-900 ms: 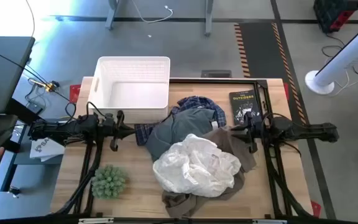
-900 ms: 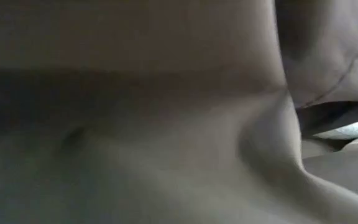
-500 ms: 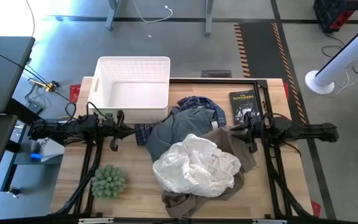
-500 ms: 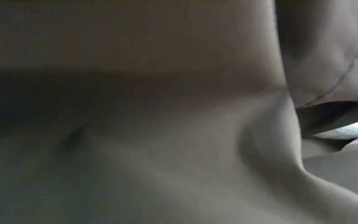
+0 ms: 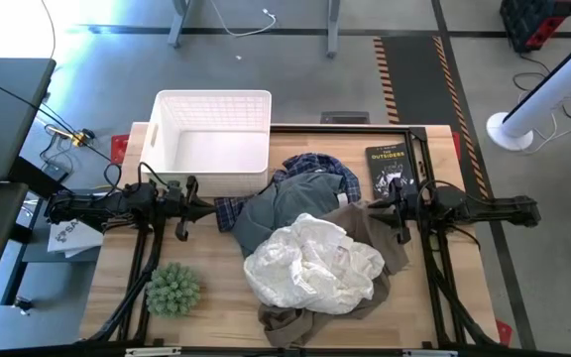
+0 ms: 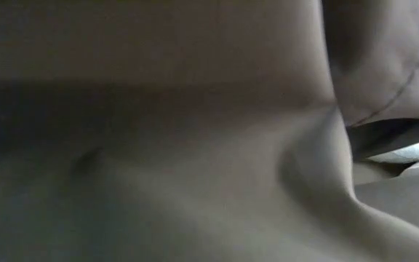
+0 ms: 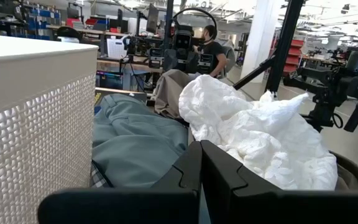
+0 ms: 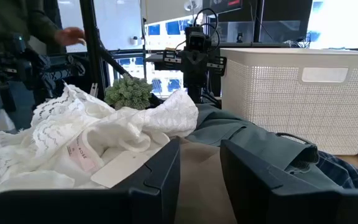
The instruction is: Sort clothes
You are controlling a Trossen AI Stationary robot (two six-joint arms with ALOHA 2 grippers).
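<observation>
The clothes lie in one pile at the table's middle. The thin white garment (image 5: pixel 310 263) is on top, near the front, and shows in both wrist views (image 7: pixel 260 130) (image 8: pixel 92 137). The grey-green T-shirt (image 5: pixel 285 203) lies behind it, with the blue plaid shirt (image 5: pixel 315 164) under its far side. The taupe-brown garment (image 5: pixel 390 248) lies at the right and front, and fills the low view (image 6: pixel 195 145). My left gripper (image 5: pixel 212 208) is shut at the pile's left edge (image 7: pixel 201 168). My right gripper (image 5: pixel 363 206) is open at the pile's right edge (image 8: pixel 201 162), with taupe cloth showing ahead between its fingers.
A white plastic basket (image 5: pixel 211 129) stands at the far left, close beside my left gripper (image 7: pixel 30 118). A black book (image 5: pixel 388 167) lies at the far right. A green plant ball (image 5: pixel 173 288) sits at the near left. A person (image 8: pixel 17 43) stands beyond the table's left side.
Both arms and the clothes have kept still. A person's hand at the picture's left edge, off the table, has drawn out of view.
</observation>
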